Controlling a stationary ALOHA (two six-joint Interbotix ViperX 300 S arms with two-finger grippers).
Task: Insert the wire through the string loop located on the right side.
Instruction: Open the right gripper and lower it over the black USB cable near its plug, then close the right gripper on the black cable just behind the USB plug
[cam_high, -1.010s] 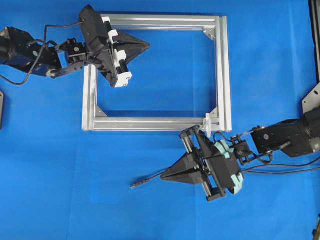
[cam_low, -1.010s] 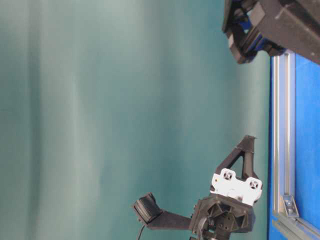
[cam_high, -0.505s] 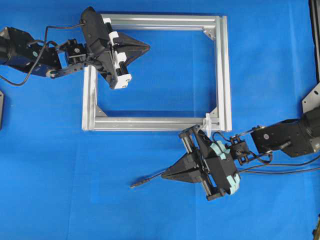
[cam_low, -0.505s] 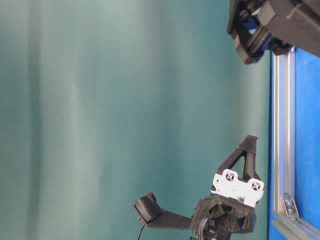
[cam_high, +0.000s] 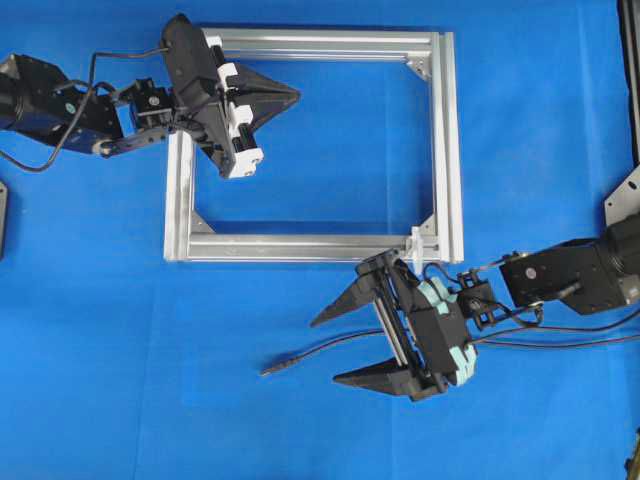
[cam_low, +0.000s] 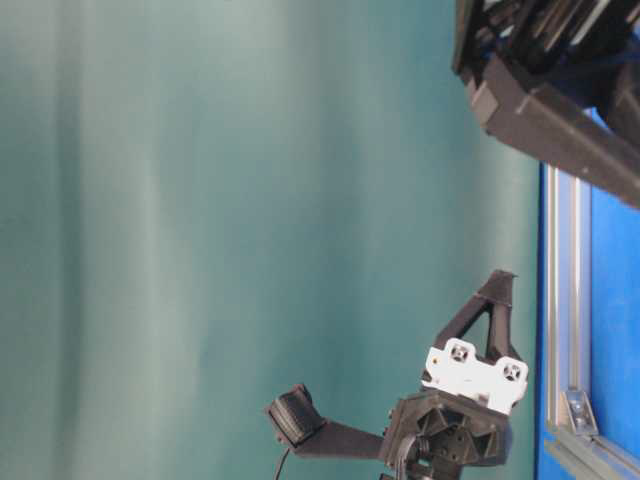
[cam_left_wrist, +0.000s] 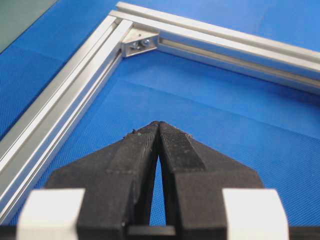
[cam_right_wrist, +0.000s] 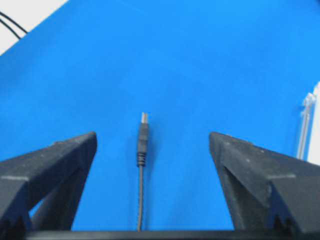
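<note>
- The thin black wire with a slim plug tip (cam_high: 300, 359) lies loose on the blue cloth-covered table (cam_high: 120, 380), below the silver aluminium rectangular frame (cam_high: 447, 140).
- The right gripper (cam_high: 340, 348) has its black fingers spread wide on either side of the wire, not touching it.
- The small white string loop (cam_high: 416, 243) stands on the frame's lower right corner, just above that gripper's body.
- The left gripper (cam_high: 292, 92) is pressed together on nothing, over the frame's upper left.
</note>
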